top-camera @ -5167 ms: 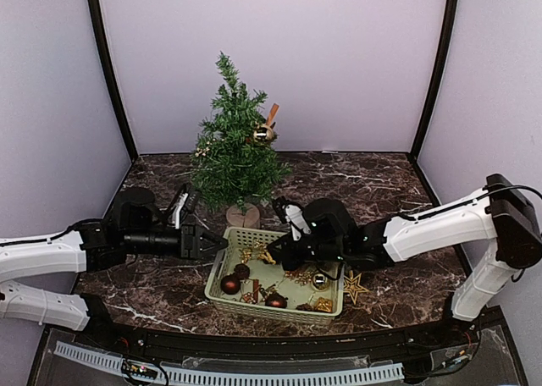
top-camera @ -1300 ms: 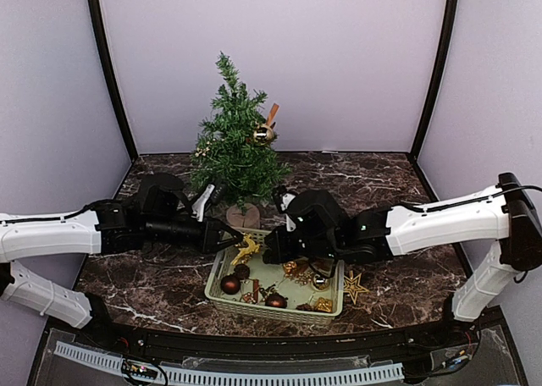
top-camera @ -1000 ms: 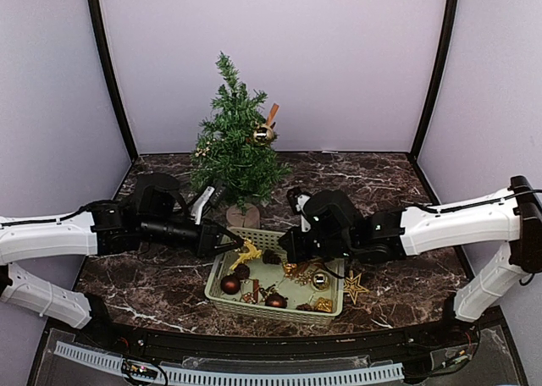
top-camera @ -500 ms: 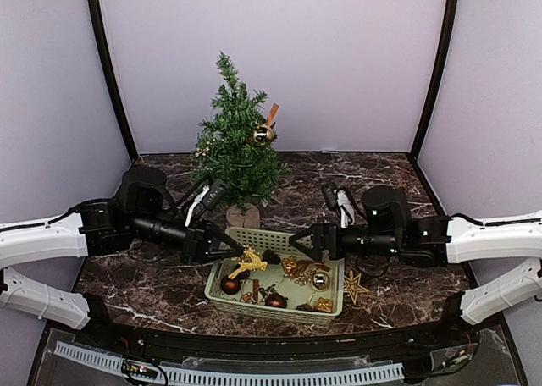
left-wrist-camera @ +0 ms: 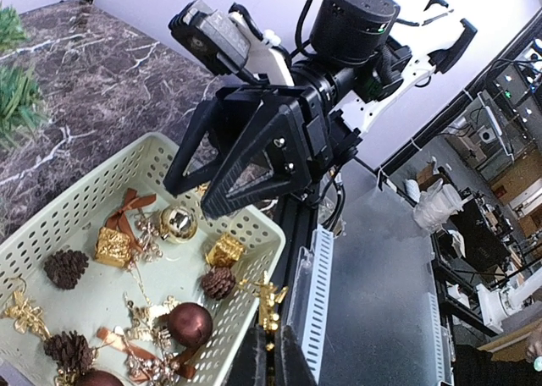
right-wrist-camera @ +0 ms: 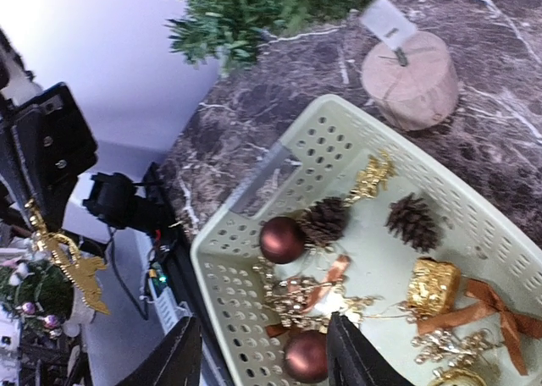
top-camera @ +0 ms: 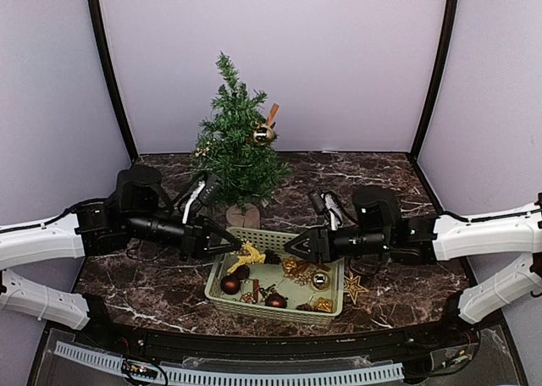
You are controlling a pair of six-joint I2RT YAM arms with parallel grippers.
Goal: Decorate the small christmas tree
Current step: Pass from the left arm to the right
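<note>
The small christmas tree (top-camera: 233, 149) is standing upright at the back of the worktop (top-camera: 381, 179), just behind the basket (top-camera: 271, 311), with its wooden stump (right-wrist-camera: 411, 68) sitting close to the basket's far rim. A gold bauble (top-camera: 262, 135) is hanging on its right side. Most branches are looking bare, so the decorating seems to be at an early stage

The left gripper (top-camera: 229, 249) is pinching a gold ornament (top-camera: 249, 255), jaws closed tight on it. It is holding the piece above the basket's far left corner rather than down among the other pieces. In the right wrist view the ornament is dangling from the fingertips, which suggests the grip is on its upper part or its hanging loop; I cannot tell which. The right gripper (top-camera: 290, 246) is pointing at it from the opposite side, jaws standing apart with nothing between them, tips near the ornament but not touching it. The two are facing each other over the basket, probably so that the loop can be spread or the piece passed across before it goes over a branch

Brown baubles, pine cones and small gold parcels are lying in the basket, and a gold star (top-camera: 351, 286) is lying on the worktop just beside its right wall. The thin ornament is likely to swing or twist, so the next move is calling for a slow approach
</note>
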